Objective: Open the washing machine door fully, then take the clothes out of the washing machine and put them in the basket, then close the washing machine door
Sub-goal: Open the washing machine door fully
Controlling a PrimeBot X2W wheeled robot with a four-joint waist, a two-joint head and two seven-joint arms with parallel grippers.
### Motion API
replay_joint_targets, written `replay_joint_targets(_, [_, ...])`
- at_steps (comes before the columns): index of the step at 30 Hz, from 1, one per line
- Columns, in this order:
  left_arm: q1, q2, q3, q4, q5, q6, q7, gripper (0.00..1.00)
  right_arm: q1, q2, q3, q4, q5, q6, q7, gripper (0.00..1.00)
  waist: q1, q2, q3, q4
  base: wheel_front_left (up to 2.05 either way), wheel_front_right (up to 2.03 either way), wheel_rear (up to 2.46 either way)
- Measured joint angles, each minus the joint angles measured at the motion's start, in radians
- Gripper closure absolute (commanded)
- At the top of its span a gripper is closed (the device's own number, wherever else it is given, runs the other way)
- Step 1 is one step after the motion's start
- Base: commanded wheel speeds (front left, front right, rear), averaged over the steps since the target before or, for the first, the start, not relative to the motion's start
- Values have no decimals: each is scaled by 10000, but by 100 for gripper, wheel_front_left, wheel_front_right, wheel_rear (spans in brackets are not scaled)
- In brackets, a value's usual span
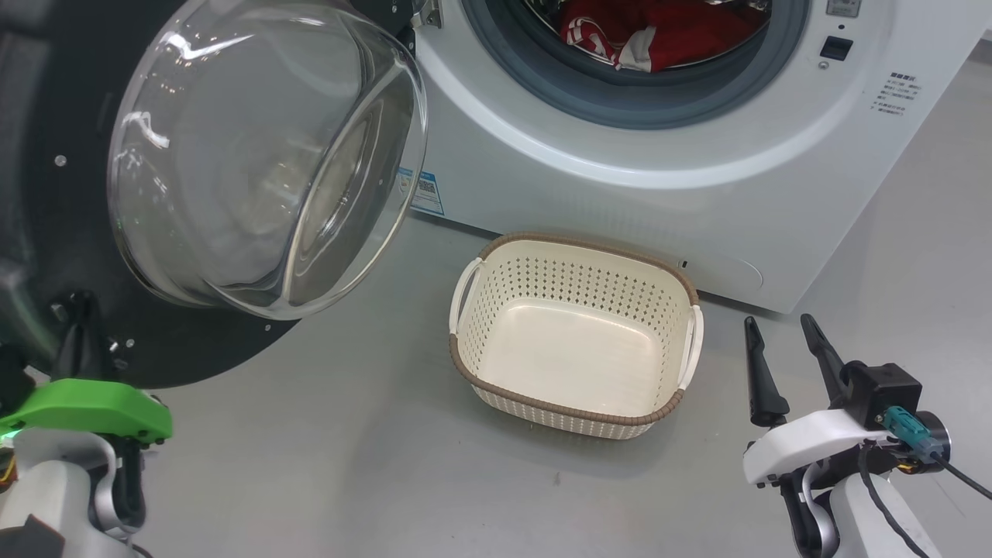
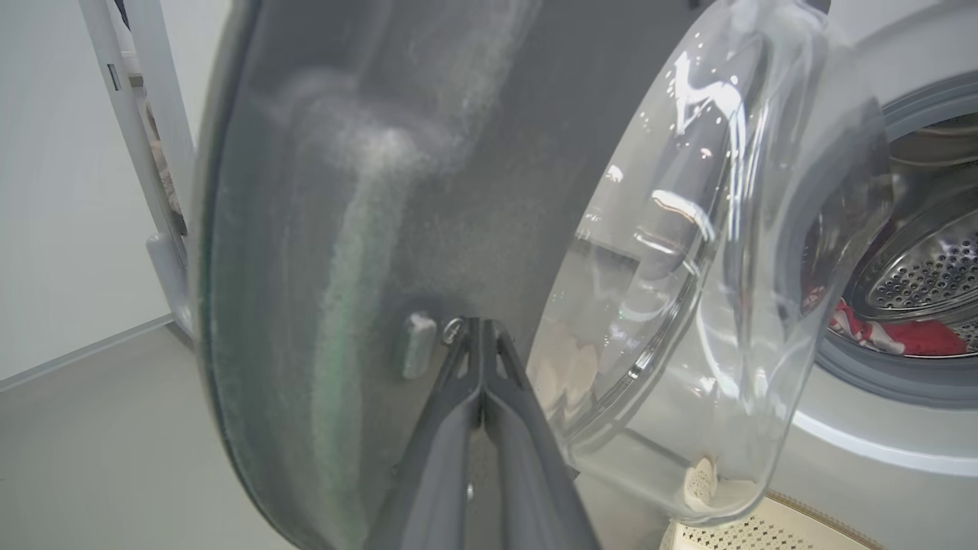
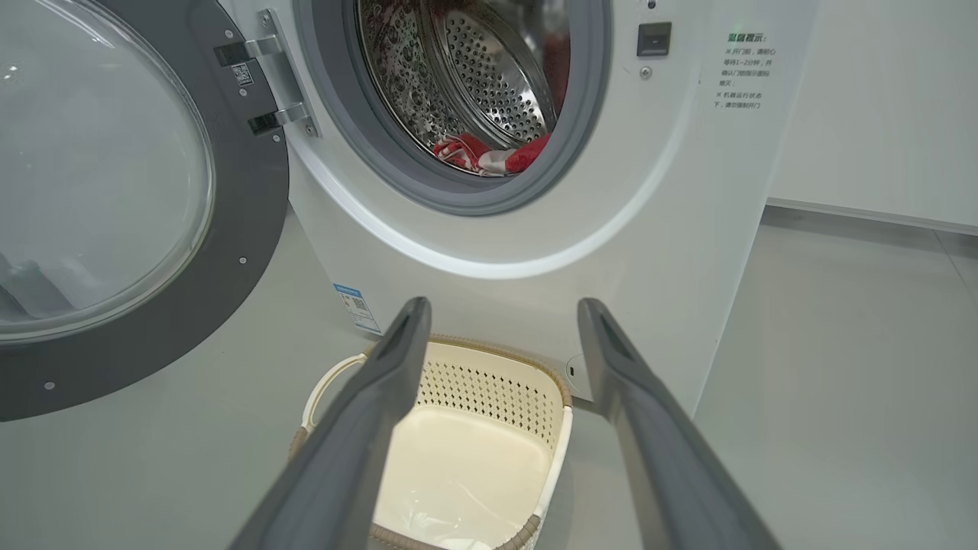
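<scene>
The washing machine door (image 1: 46, 116) hangs open at the left, its clear glass bowl (image 1: 263, 155) bulging toward me. Red and white clothes (image 1: 659, 35) lie in the drum of the white washing machine (image 1: 620, 178). On the floor in front stands the cream basket (image 1: 589, 246), with nothing in it. My left gripper (image 2: 477, 330) is shut, its tips against the door's dark inner face beside the glass, holding nothing. My right gripper (image 1: 779, 322) is open, low and to the right of the basket; in its wrist view the fingers (image 3: 416, 321) frame the basket (image 3: 489, 393) and the clothes (image 3: 489, 156) lie beyond.
Grey floor (image 1: 349, 449) surrounds the basket. A blue label (image 1: 426, 194) sits low on the washer front and printed text (image 1: 899, 93) at its right. A white wall (image 3: 879, 114) rises right of the machine, and a white frame (image 2: 145, 114) stands beyond the door's edge.
</scene>
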Motion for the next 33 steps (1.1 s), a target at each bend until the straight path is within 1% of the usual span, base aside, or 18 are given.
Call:
replay_joint_targets(5, [-143, 155, 217, 357, -8, 8, -90, 100, -9, 0, 0, 6, -2, 15, 0, 0, 0, 0, -3, -24, 0, 0, 0])
replay_joint_targets(15, [-176, 94, 130, 606, 100, -23, -190, 100, -9, 0, -6, 56, 0, 84, 0, 0, 0, 0, -63, -58, 0, 0, 0])
replay_joint_targets(19, [-117, 92, 8, 593, 238, -151, -274, 100, -9, 0, 48, 94, 4, 88, 0, 0, 0, 0, -187, -98, 0, 0, 0])
replay_joint_targets(24, [267, 100, -176, 355, 640, -198, -276, 100, -8, 2, 171, 104, 21, 136, 0, 0, 0, 0, -318, -196, 0, 0, 0])
replay_joint_targets(32, [1145, -36, -280, -489, 805, -318, -278, 100, -6, 2, 397, 81, 63, 174, 0, 0, 0, 0, -481, -456, 0, 0, 0])
replay_joint_targets(33, [1275, -69, -276, -619, 848, -318, -280, 94, -7, 2, 474, 77, 92, 174, 0, 0, 0, 0, -498, -505, 0, 0, 0])
